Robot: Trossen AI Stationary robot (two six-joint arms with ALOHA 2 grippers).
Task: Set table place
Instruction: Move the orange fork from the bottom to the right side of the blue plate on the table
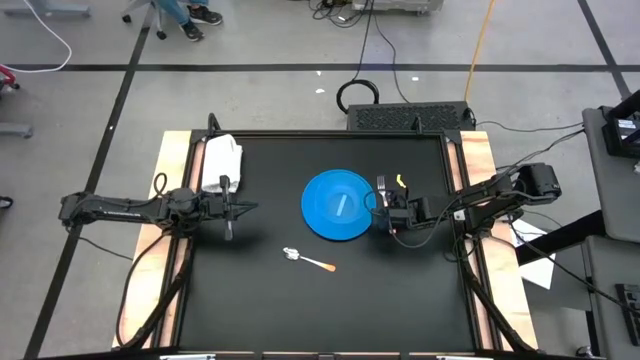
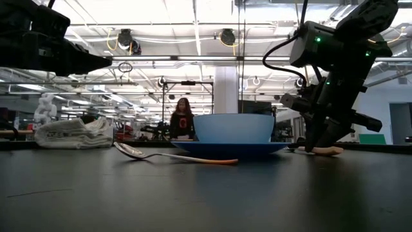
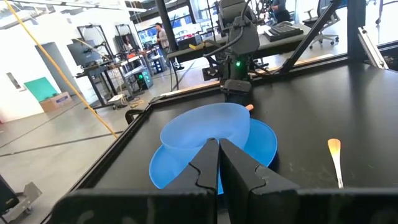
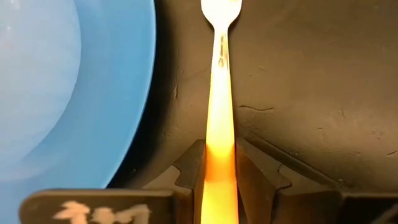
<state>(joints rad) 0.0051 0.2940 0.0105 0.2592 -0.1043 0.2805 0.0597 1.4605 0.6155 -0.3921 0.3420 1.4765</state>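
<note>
A fork (image 4: pixel 221 74) with an orange handle lies just right of a blue plate (image 1: pixel 318 222) that has a blue bowl (image 2: pixel 233 127) on it, at the middle of the black table (image 1: pixel 300 310). My right gripper (image 1: pixel 385 208) points down beside the plate and is shut on the fork. A spoon (image 1: pixel 306 260) with an orange handle lies flat on the table near the plate's front edge. My left gripper (image 1: pixel 240 208) is shut and empty, above the table left of the plate, pointing toward it. My right gripper pinches the fork's orange handle (image 4: pixel 219 149) between its two fingers (image 4: pixel 189 168), one on each long side. The fingers come from above, pointing down. The fork is level beside the plate, its tines (image 4: pixel 221 7) pointing away; whether it rests on the table, I cannot tell.
A white folded cloth (image 1: pixel 222 160) lies at the table's far left corner. Light wooden strips (image 1: pixel 170 170) run along the left and right sides. A person (image 2: pixel 182 119) stands far off in the room behind.
</note>
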